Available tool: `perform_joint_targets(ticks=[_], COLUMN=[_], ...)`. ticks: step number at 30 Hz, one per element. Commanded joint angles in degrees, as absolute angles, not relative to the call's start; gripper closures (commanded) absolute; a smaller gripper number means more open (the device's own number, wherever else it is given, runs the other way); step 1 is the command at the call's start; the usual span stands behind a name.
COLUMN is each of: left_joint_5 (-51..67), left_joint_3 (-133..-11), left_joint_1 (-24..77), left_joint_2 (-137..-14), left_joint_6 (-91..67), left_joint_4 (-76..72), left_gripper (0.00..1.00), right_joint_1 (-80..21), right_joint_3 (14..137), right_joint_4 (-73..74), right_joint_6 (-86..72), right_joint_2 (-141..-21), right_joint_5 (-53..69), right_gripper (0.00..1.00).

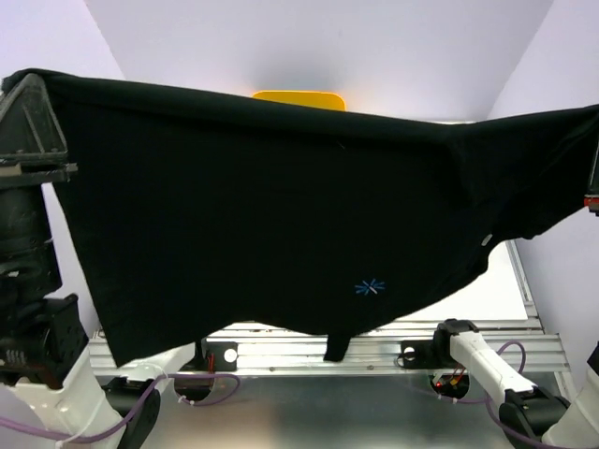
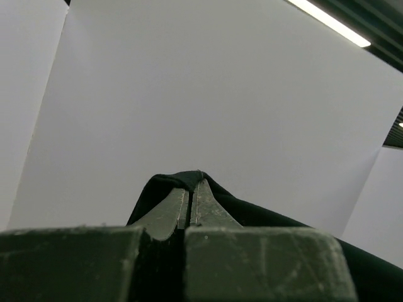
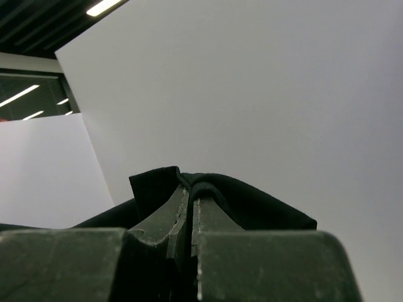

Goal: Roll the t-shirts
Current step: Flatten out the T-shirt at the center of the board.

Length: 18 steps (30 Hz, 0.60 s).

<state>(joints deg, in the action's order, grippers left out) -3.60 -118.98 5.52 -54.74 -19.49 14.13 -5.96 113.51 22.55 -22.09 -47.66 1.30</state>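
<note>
**Left gripper** (image 2: 191, 184): the jaws are clenched, the fingers pressed together with only a thin seam between them. A fold of the black t-shirt (image 1: 281, 206) is pinched at the tips. The cloth humps over the fingertips and falls away to the right in the left wrist view.

**Right gripper** (image 3: 189, 189): the jaws are likewise clamped tight on the same garment. A bunched edge of black cloth wraps the fingertips and spreads out on both sides of them.

**Garment:** in the top view the black t-shirt hangs in the air, stretched between the two grippers like a curtain. Its upper edge runs from the top left corner to the right edge, dipping slightly toward the middle. The body hangs down and hides most of the table (image 1: 501, 290). The lower hem is uneven, low on the left and rising to the right. A narrow tail of cloth hangs at bottom centre, over the metal rail (image 1: 393, 351). A small blue emblem (image 1: 370, 287) shows on the lower right of the cloth.

**Surroundings:** a yellow tub (image 1: 298, 97) shows just above the shirt's upper edge, and only its rim can be seen. A white backdrop (image 2: 189, 94) fills both wrist views, with a ceiling light (image 2: 330, 24) above it.
</note>
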Motion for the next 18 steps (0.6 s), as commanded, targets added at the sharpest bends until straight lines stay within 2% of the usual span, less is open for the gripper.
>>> perform_joint_targets(ticks=[1,5,13,18], left_joint_5=[-7.73,-6.95,-0.27,2.11], left_joint_3=[-112.97,-104.08,-81.07,-76.03], left_joint_1=[5.19,5.19,5.27,5.19], left_joint_2=[-58.09,-60.99,-70.65,-79.62], left_joint_6=[-16.97,-17.49,-21.0,-21.36], left_joint_4=[10.29,8.7,0.44,-3.42], left_gripper=[1.0,1.0,1.0,1.0], right_joint_1=[-5.54,-5.54,-5.54,-5.54], right_joint_3=[111.89,105.75,82.48,73.84], right_joint_4=[22.32,26.18,29.27,26.9], right_joint_6=[-22.32,-22.59,-23.46,-23.64], right_joint_2=[-49.57,-51.85,-55.01,-60.46], right_joint_5=[-7.37,-14.83,-23.72,-27.86], right_gripper=[0.99,0.99,0.99,0.99])
